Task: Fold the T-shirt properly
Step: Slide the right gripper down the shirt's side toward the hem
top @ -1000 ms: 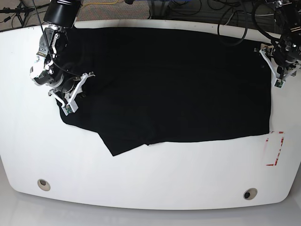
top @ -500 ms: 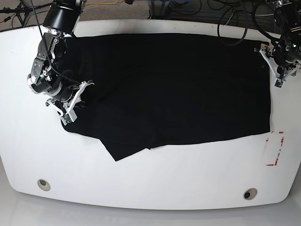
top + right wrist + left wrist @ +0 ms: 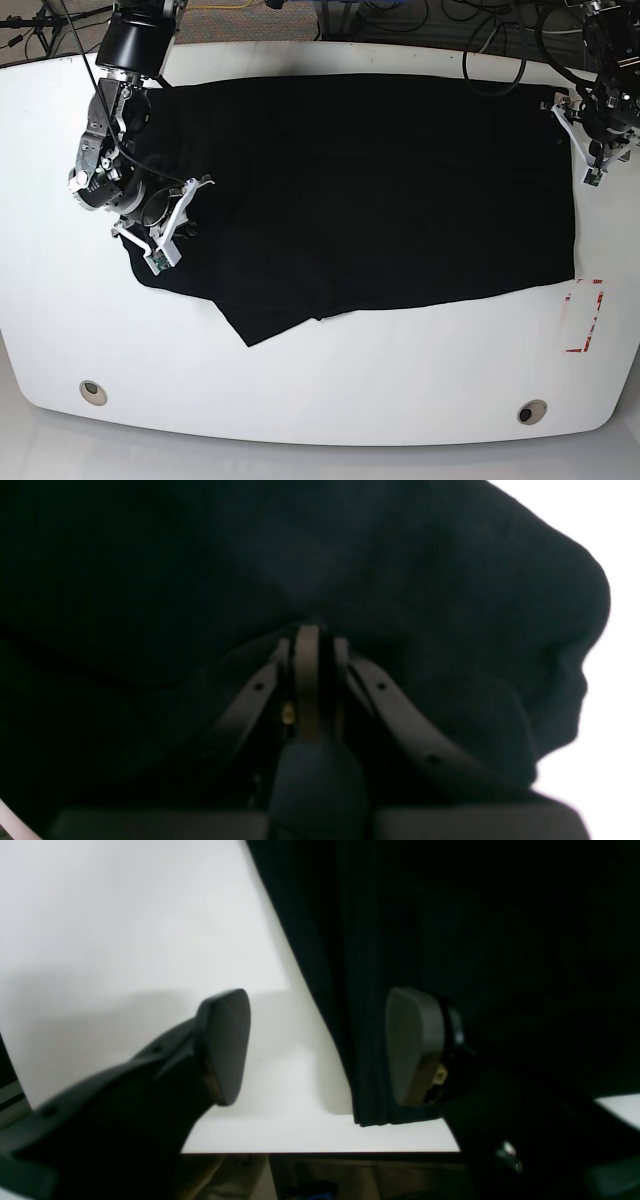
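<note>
The black T-shirt [image 3: 370, 190] lies spread over the white table [image 3: 320, 390], print hidden, with a pointed flap [image 3: 250, 335] sticking out at the front left. My right gripper [image 3: 160, 252] is at the shirt's left edge. In the right wrist view its fingers [image 3: 306, 645] are shut on a bunched fold of T-shirt [image 3: 250, 555]. My left gripper [image 3: 595, 165] is at the shirt's far right edge and stands open [image 3: 320, 1045]. One finger [image 3: 225, 1045] hangs over bare table, the other [image 3: 415, 1045] over the T-shirt [image 3: 450, 915] edge.
A red-marked label [image 3: 585, 315] lies on the table at the front right. Two round holes [image 3: 92, 392] [image 3: 532, 411] sit near the front edge. Cables [image 3: 420, 15] run behind the table. The table's edge [image 3: 320, 1152] is right under my left gripper.
My right gripper has shifted toward the front and slightly right with the cloth, dragging the shirt's left edge and front flap along. The left gripper has stayed in place.
</note>
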Tool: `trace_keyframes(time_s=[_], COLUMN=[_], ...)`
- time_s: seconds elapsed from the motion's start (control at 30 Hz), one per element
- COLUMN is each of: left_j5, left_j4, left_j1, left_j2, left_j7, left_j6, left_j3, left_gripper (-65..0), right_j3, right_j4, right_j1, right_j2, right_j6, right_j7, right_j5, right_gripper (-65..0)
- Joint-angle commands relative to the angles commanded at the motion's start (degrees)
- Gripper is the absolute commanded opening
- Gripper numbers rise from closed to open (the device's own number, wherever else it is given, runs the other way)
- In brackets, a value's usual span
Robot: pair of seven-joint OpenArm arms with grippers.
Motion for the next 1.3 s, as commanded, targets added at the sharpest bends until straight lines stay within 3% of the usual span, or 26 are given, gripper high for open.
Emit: trace_keyframes(time_s=[0.1, 0.2, 0.47, 0.53, 0.67, 0.9, 0.97, 1.1, 1.3], left_j5=[0.0, 0.0, 0.0, 0.0, 0.0, -0.4, -0.4, -0.4, -0.2], left_j4=[0.0, 0.0, 0.0, 0.1, 0.1, 0.4, 0.4, 0.5, 3.0], left_j1=[0.1, 0.2, 0.2, 0.2, -0.1, -1.3, -2.8, -4.5, -8.6], left_j2=[0.0, 0.0, -0.1, -0.1, -0.1, -0.1, -0.1, 0.0, 0.2], left_j7=[0.0, 0.0, 0.0, 0.0, 0.0, 0.0, 0.0, 0.0, 0.0], left_j6=[0.0, 0.0, 0.0, 0.0, 0.0, 0.0, 0.0, 0.0, 0.0], left_j3=[0.0, 0.0, 0.0, 0.0, 0.0, -0.4, -0.4, -0.4, -0.5], left_gripper=[-24.7, -24.7, -24.7, -24.7, -24.7, -24.7, -24.7, -24.7, -24.7], right_j3=[0.0, 0.0, 0.2, 0.2, 1.5, 9.1, 12.0, 12.6, 11.2], right_j4=[0.0, 0.0, 0.5, 0.6, 1.4, 1.1, -1.7, -6.9, -19.3], right_j1=[0.6, 0.9, 0.9, 0.9, 0.7, 0.6, 1.7, 5.6, 12.1], right_j2=[-0.2, -0.2, 1.2, 1.9, 2.9, 2.6, 2.5, 3.0, 5.5], right_j6=[0.0, 0.0, 0.0, 0.0, 0.0, 0.0, 0.0, 0.0, 0.0], right_j7=[0.0, 0.0, 0.0, 0.0, -0.4, -0.4, -0.1, 0.4, 6.9], right_j5=[0.0, -0.1, 0.2, 0.5, 0.5, 0.0, 0.0, -0.1, -0.1], right_gripper=[-64.0, -59.1, -22.4, -17.1, -16.2, -16.3, -16.3, -16.3, -16.3])
